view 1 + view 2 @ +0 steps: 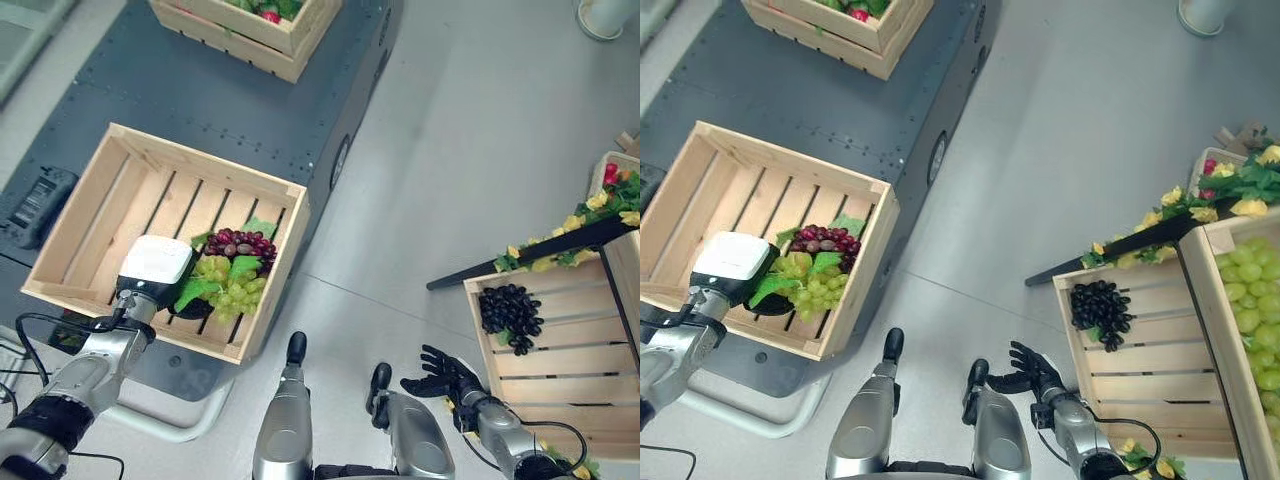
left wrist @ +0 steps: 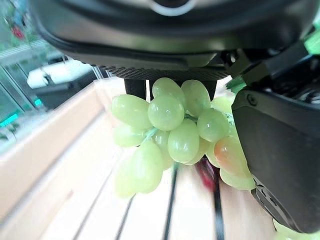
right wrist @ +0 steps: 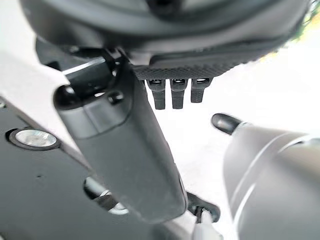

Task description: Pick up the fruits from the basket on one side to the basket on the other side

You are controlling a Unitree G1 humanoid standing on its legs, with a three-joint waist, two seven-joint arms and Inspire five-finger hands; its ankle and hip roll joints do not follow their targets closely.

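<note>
Pale slatted wood crate (image 1: 272, 290); glossy green grapes (image 2: 170, 130).

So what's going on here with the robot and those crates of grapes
The left robot hand is down in the wooden crate on the left, closed around a bunch of green grapes. A bunch of red grapes lies right beside it in the same crate. Over on the right, another crate already holds a bunch of black grapes. The right robot hand hangs open near that crate, holding nothing.
</note>
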